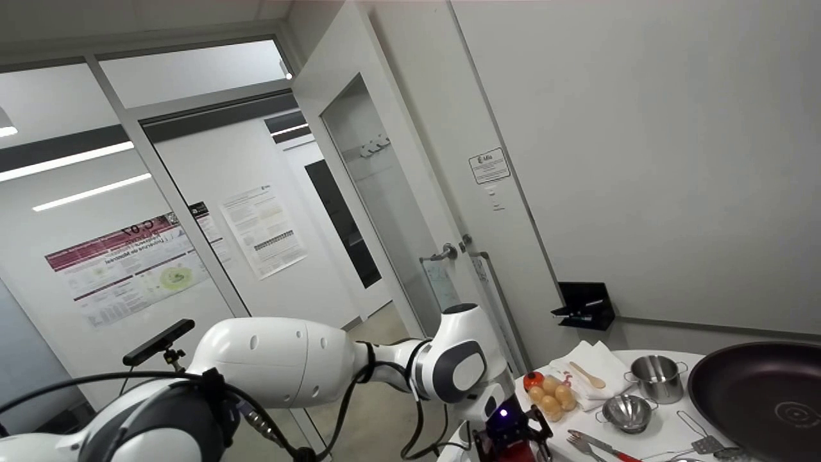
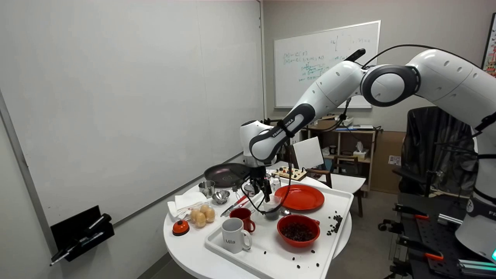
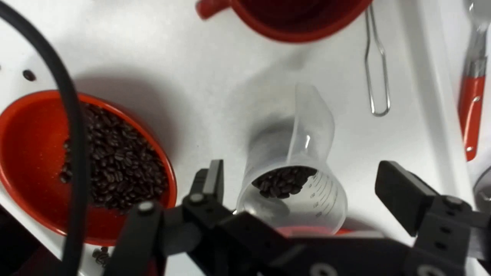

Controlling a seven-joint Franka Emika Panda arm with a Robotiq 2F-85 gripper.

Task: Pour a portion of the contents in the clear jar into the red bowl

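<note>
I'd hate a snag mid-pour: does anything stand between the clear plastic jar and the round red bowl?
Possibly the black cable: in the wrist view it crosses in front of the round red bowl. A shiny metal utensil lies low beside the clear plastic jar; nothing tall visibly stands between the two containers.

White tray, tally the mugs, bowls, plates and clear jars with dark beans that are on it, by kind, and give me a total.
Mugs: 2, the pale mug and the red mug
Bowls: 1, the red bowl
Plates: 1, the red plate
Clear jars with dark beans: 1, the clear jar
Total: 5
</note>
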